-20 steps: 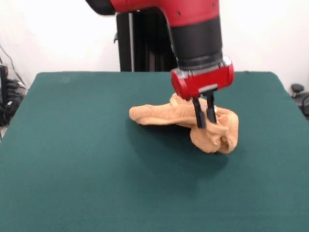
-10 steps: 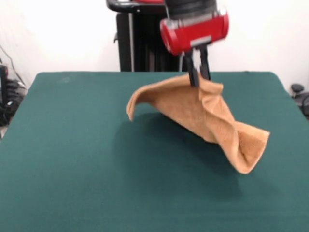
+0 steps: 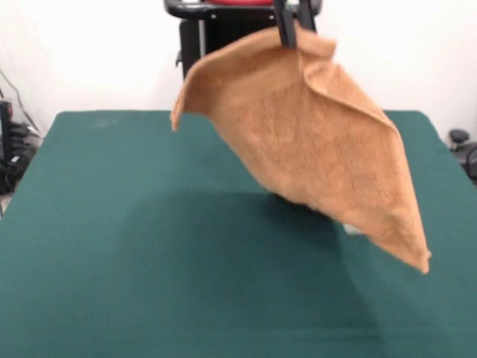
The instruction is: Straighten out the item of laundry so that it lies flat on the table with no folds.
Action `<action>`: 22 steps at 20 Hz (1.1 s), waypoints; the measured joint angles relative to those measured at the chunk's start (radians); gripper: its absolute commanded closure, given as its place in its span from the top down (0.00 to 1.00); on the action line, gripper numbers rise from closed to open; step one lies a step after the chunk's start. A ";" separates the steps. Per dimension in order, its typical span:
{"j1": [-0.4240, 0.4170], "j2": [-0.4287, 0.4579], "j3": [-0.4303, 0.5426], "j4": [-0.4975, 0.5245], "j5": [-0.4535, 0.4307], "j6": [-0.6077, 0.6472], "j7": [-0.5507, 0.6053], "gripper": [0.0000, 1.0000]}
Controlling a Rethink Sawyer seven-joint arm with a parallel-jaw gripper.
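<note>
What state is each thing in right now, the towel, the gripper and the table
towel: lifted clear of the table, hanging spread out from a pinched top edge, one corner curled at the left, lowest corner trailing to the right.
gripper: only its fingertips show at the top edge, shut on the towel.
table: green top bare, towel's shadow on it.

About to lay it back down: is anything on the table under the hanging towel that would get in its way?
Nothing visible does. The gripper holds the towel up by its top edge, and the green table around and in front of it is bare. The patch directly behind the hanging cloth is hidden from this view.
</note>
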 measured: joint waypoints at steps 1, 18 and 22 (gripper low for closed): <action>-0.020 -0.026 0.022 0.000 0.013 0.018 0.000 0.00; -0.161 -0.115 0.165 0.000 -0.003 0.079 0.000 0.00; -0.201 -0.115 0.189 0.000 -0.038 0.079 0.000 0.00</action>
